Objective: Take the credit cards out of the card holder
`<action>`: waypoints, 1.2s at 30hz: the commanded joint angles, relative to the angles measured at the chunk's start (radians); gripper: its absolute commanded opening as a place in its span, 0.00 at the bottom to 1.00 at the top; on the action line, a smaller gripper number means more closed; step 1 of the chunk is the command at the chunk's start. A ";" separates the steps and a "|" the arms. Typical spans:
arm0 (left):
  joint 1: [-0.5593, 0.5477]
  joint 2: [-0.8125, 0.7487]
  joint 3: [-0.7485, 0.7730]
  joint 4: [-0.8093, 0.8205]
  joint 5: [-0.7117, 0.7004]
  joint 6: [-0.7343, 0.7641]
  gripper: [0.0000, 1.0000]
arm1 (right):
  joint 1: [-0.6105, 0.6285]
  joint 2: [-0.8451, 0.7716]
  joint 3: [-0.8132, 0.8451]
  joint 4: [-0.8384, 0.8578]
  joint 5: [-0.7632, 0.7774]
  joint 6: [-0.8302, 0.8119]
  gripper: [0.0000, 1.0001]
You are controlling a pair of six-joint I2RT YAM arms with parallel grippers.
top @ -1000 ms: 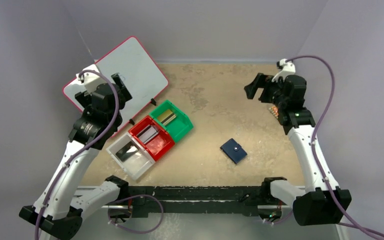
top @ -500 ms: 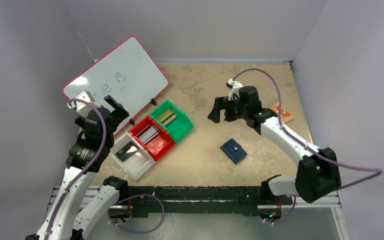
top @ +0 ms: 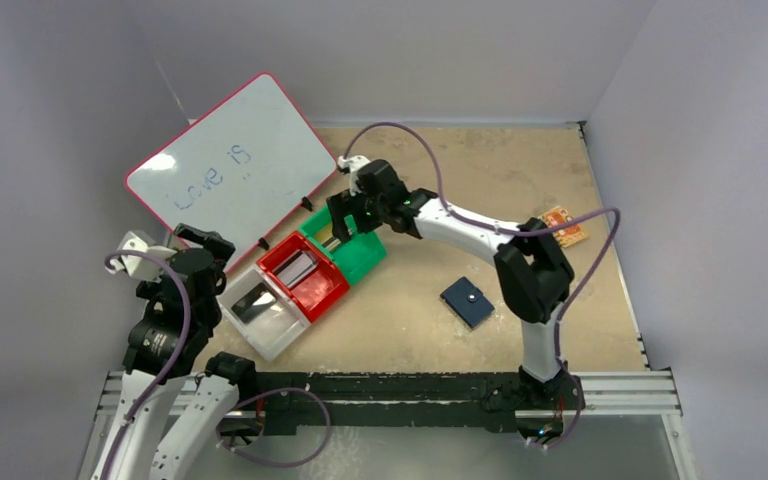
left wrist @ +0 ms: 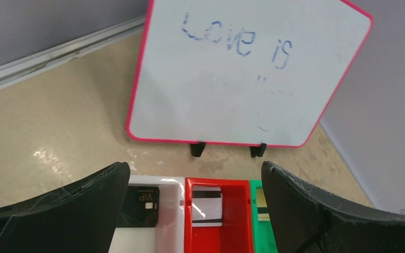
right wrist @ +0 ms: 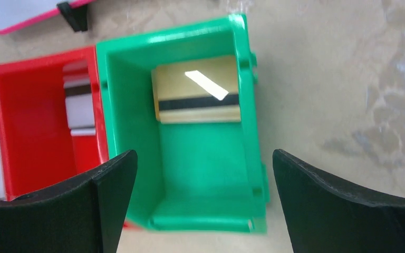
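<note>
Top external view: the card holder (top: pixel 467 302) lies flat on the table (top: pixel 440 170), folded shut with its round snap on top. It sits well to the right of the three little bins, close to the bent middle of the right arm. It is turned a bit, so its long side runs on a slant from the far left to the near right. The right gripper (top: pixel 333 232) is well away from it and hangs over the green bin (top: pixel 360 255). From those jaws the card holder lies back toward the near right. In the right wrist view the jaws stand wide open with nothing in them, and a gold card (right wrist: pixel 198 97) lies in the green bin below. The left gripper (top: pixel 200 240) is on the far side of the bins, near the whiteboard (top: pixel 230 165), so it is much farther from the card holder. Its jaws are wide open and empty too. The left wrist view shows a black card (left wrist: pixel 141 200) in the white bin (left wrist: pixel 171 221) and a white card (left wrist: pixel 206 204) in the red bin (left wrist: pixel 237 221). I think the right arm is the one to go for the card holder. I cannot tell if any cards are inside it.
</note>
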 commanded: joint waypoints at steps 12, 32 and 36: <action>0.008 0.031 -0.001 -0.321 -0.221 -0.380 0.95 | 0.043 0.270 0.382 -0.134 0.394 -0.090 1.00; 0.009 0.073 -0.060 -0.280 -0.159 -0.440 0.93 | -0.039 0.168 0.192 -0.093 0.563 -0.016 1.00; 0.009 0.079 -0.084 -0.237 -0.126 -0.430 0.92 | -0.089 0.107 0.094 -0.065 0.552 -0.005 1.00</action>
